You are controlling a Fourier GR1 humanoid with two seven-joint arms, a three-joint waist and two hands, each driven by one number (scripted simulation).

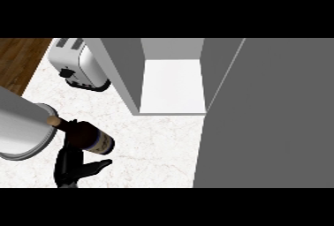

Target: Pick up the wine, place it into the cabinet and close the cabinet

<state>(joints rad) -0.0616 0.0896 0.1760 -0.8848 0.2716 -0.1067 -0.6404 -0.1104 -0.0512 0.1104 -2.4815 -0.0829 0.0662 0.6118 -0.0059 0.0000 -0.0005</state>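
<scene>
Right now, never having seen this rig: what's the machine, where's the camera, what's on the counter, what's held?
It is a humanoid robot with black fingered hands. The single picture comes from its head, looking steeply down at the white marble counter. On it stand a white toaster and an open grey cabinet, its grey door swung out at right. The left hand is open beside a dark wine bottle with a cork stopper. The big white cylinder at left is a container. The right hand is out of view.

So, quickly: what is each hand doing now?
Left hand: open beside the wine, which stands on the counter.
Right hand: not in view.
</scene>
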